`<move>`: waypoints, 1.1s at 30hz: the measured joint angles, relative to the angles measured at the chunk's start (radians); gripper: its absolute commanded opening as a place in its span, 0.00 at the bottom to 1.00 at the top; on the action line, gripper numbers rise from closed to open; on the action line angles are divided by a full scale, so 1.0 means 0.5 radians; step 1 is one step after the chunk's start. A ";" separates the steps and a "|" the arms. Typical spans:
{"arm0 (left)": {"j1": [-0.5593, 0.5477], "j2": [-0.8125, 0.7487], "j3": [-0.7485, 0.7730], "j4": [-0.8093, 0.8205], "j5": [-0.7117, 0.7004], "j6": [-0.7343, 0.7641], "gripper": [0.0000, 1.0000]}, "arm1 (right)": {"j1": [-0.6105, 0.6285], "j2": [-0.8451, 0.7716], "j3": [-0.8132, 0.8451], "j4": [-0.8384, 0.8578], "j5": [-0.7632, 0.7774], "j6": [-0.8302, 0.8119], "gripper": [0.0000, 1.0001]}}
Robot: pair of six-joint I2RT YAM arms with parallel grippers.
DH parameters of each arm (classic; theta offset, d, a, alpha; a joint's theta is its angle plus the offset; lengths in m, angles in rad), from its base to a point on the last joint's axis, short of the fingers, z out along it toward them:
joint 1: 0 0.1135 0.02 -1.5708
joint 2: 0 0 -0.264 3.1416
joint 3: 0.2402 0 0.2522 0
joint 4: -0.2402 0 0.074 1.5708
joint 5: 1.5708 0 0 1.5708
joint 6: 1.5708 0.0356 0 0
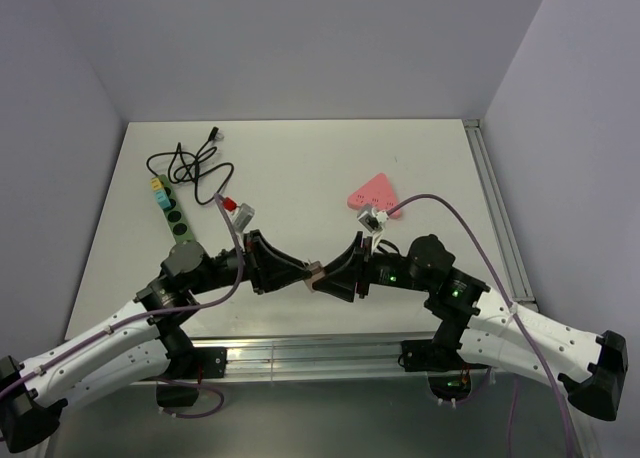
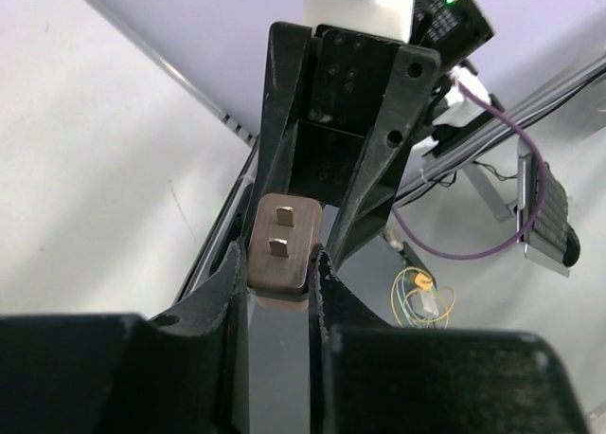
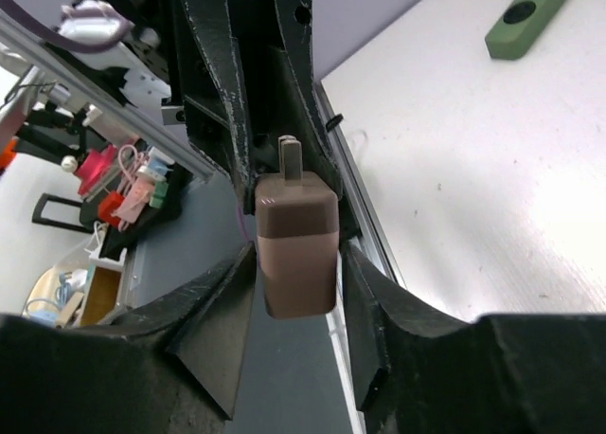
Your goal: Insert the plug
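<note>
Two black, hard-plastic pincers meet nose to nose above the near edge of the white tabletop [image 1: 300, 158], with one plug [image 1: 313, 275] between them. The plug is a matte brown block with rounded corners and two flat metal prongs, which face the left wrist camera. The left pincer [image 2: 279, 273] is clamped tight on the plug's sides, its fingers pressed against the brown casing. The right pincer [image 3: 298, 263] straddles the same plug from the opposite end, the block sitting between its two scuffed fingers; whether they grip it cannot be told. Well back on the left of the tabletop lies a single green power strip [image 1: 172, 213] with round dark sockets, beside one coiled black cable [image 1: 190, 163]. A pink, triangular power strip with socket holes rests to the right.
</note>
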 measured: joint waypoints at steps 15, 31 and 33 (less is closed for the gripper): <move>0.000 0.127 0.192 -0.286 0.233 0.166 0.00 | -0.050 0.038 0.240 -0.379 -0.211 -0.241 0.54; 0.000 0.134 0.225 -0.384 0.394 0.238 0.00 | -0.194 0.187 0.254 -0.289 -0.617 -0.242 0.49; 0.000 0.143 0.231 -0.385 0.413 0.242 0.00 | -0.197 0.207 0.272 -0.293 -0.645 -0.248 0.48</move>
